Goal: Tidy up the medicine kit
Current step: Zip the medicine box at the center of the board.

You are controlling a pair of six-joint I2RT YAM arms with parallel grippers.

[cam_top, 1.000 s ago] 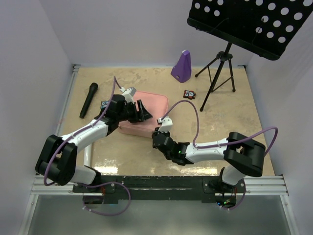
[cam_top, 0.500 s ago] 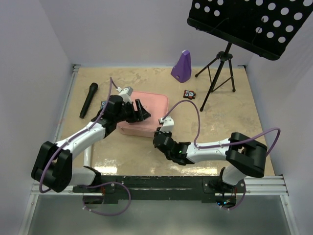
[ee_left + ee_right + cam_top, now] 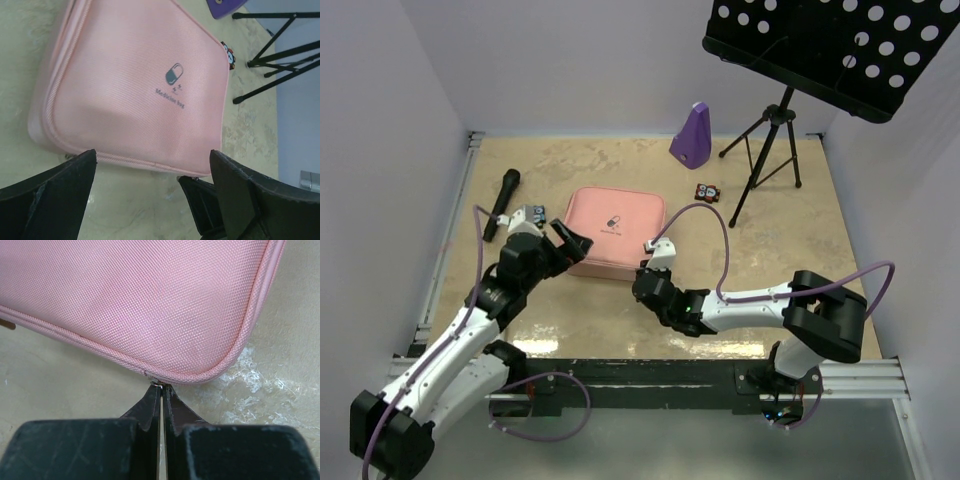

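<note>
Since the last frame the left gripper (image 3: pixel 570 241) has come off the pink rounded fabric zip case (image 3: pixel 617 232) and drawn back just beyond its left edge, fingers spread wide and empty. The case is unmoved at centre of the top view, lid flat shut. At its lower right corner the right gripper (image 3: pixel 160 392) is unchanged, clenched on the small metal zip tab (image 3: pixel 158 384).

Lab test cell; white walls (image 3: pixel 380 150) enclose table (image 3: pixel 620 160).

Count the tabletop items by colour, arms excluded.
Pink: 1 (medicine kit)
Purple: 1 (metronome-shaped object)
Black: 2 (microphone, music stand)
Multicoloured: 2 (small item by stand, small item by microphone)
Total: 6
</note>
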